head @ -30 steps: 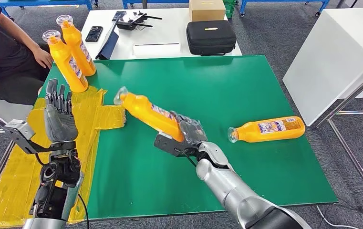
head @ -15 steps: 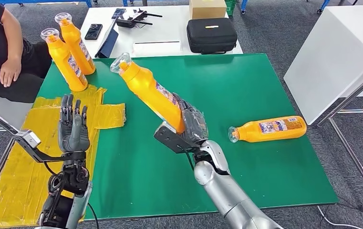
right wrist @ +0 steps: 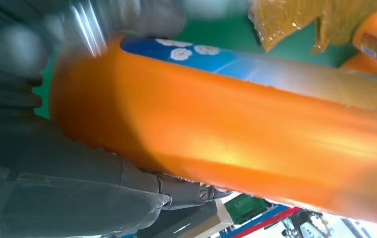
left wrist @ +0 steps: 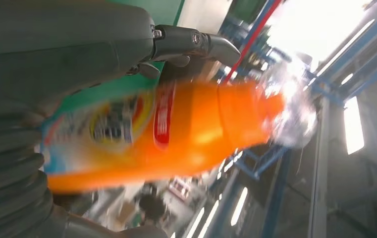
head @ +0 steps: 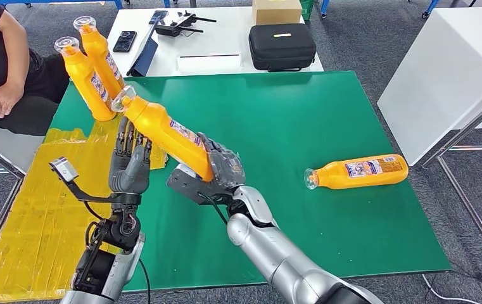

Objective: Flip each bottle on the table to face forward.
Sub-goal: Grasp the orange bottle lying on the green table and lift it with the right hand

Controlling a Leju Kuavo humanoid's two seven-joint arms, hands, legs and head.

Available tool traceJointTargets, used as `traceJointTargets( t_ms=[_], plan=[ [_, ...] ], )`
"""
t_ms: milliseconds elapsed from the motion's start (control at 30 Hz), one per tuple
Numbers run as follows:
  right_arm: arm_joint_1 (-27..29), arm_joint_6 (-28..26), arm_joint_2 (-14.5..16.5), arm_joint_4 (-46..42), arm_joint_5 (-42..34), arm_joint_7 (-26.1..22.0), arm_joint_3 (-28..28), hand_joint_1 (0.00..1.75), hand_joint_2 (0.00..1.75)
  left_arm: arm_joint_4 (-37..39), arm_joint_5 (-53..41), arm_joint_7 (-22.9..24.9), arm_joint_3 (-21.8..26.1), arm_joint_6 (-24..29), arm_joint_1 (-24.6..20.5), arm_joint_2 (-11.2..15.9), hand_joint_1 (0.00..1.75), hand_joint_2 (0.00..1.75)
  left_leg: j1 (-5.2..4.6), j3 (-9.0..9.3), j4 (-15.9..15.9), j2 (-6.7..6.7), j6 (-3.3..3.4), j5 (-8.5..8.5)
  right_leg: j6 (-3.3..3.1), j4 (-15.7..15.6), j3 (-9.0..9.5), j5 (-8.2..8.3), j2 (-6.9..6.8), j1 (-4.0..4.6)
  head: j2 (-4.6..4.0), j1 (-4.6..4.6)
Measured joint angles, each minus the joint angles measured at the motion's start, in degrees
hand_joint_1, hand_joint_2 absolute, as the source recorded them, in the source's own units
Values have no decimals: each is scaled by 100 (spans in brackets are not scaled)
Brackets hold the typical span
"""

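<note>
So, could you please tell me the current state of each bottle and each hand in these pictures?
Orange plastic bottle with clear cap in the right hand: lifted off the table, tilted, cap up and away.
Orange bottle on the green table's right side: lying flat, label up.
Two orange bottles at the far left corner: standing upright.
Right hand: grips the lifted bottle's base.
Left hand: raised beside the bottle, fingers apart.

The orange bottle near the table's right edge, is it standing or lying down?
Lying down. The orange bottle rests on its side on the green table, cap pointing toward the robot's left.
</note>
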Motion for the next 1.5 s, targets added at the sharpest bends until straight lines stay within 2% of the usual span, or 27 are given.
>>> traceJointTargets(
  t_ms=[233,500,733,1000,1133,1500],
  plan=[
    [-110,-243,4,251,-61,399,572,175,175,276,224,85,-162,-34,-92,-130,0,175,1,-2,1,1,0,0,1,0,-5,1,0,1,0,-1],
    [-133,-704,8,245,574,1355,1603,175,175,463,314,229,-182,297,-244,-256,0,175,2,-3,1,4,0,0,1,1,-9,1,3,2,0,0],
    [-92,-553,10,-53,927,1714,2432,175,175,569,255,243,-120,398,-219,-249,0,175,1,-9,1,6,0,0,0,0,-16,0,4,1,0,-2],
    [-83,-194,4,-166,873,1811,2839,175,175,569,178,93,13,479,-59,-221,0,175,1,-10,1,5,0,0,0,0,-16,0,4,1,0,0],
    [-75,-106,-4,-168,733,1728,2927,175,175,557,84,-35,66,536,13,-213,175,175,1,-11,1,5,0,0,0,0,-17,0,4,1,0,-1],
    [-100,-56,-5,-164,472,1638,3014,173,175,505,-102,-234,176,658,65,-274,175,175,1,-11,1,5,0,0,0,0,-19,1,5,1,0,0]
  ],
)
